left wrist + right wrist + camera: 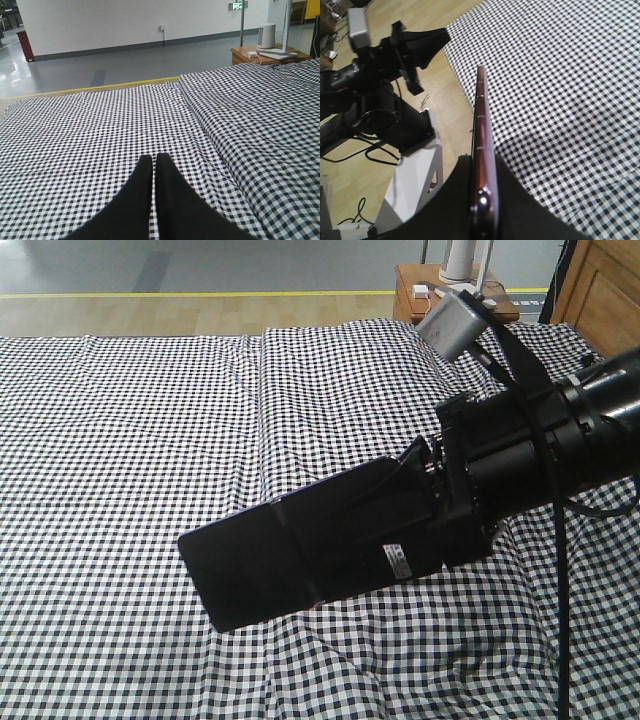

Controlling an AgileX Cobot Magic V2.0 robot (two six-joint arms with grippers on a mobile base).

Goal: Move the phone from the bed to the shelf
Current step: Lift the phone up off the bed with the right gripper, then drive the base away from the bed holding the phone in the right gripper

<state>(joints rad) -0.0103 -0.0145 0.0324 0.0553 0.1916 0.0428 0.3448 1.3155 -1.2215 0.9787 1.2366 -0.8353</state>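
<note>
The phone [235, 575], thin, black and glossy with a white sticker near one end, hangs upright above the bed [120, 440] and its black-and-white check sheet. My right gripper [300, 550] is shut on it from the right. In the right wrist view the phone [481, 115] shows edge-on, its pinkish rim clamped between the two black fingers [515, 200]. My left gripper [152, 159] is shut on nothing and is held level, well above the bed [75, 130], near its edge. The shelf is out of view.
An orange-brown nightstand [420, 300] with a white device stands beyond the bed's far right corner, next to panelled wooden furniture [600, 285]. Wood floor and the white robot base [415, 185] lie beside the bed edge, with the left arm [385, 55] above them.
</note>
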